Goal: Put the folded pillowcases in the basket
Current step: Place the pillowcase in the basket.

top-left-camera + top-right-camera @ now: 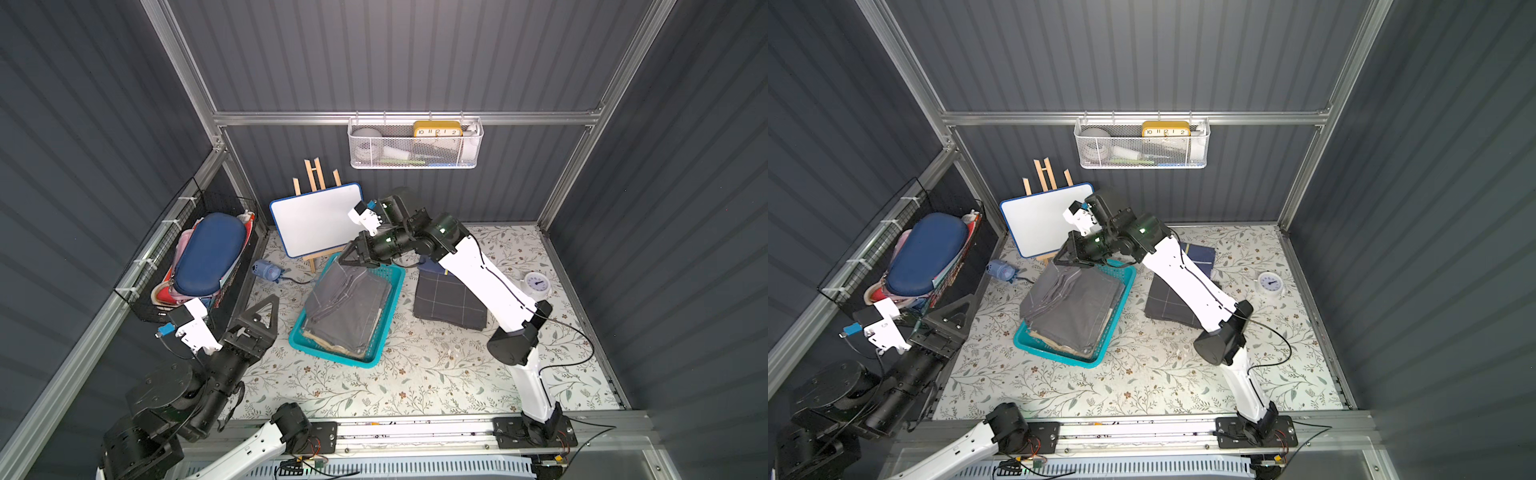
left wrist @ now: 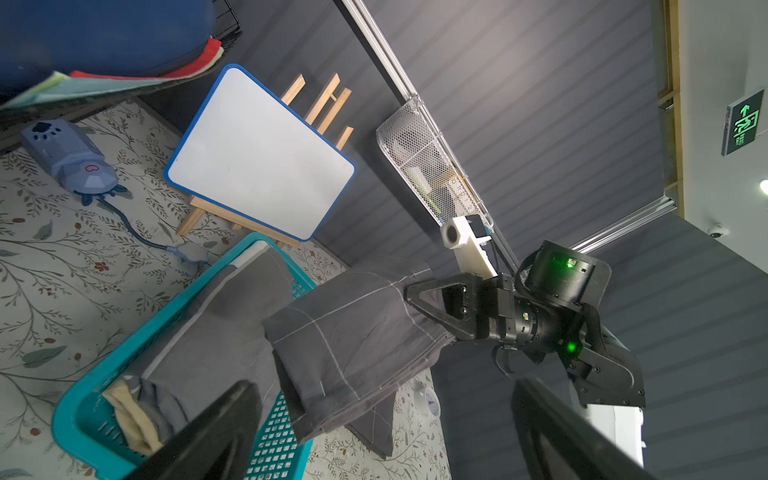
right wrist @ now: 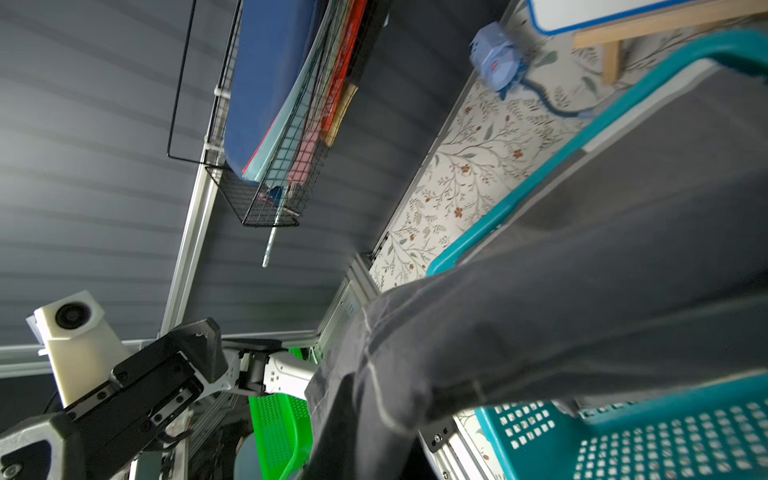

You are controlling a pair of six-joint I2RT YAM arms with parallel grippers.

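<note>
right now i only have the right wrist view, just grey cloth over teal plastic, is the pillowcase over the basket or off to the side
Observer: Over it. In both top views the pillowcase covers most of the basket opening.
Operator: am i gripping it
Observer: Yes. The left wrist view shows the right gripper shut on one end, raised above the basket's far rim.
Operator: is the left gripper in my way
Observer: No. In a top view the left gripper is open, beside the basket and apart from the cloth.
</note>
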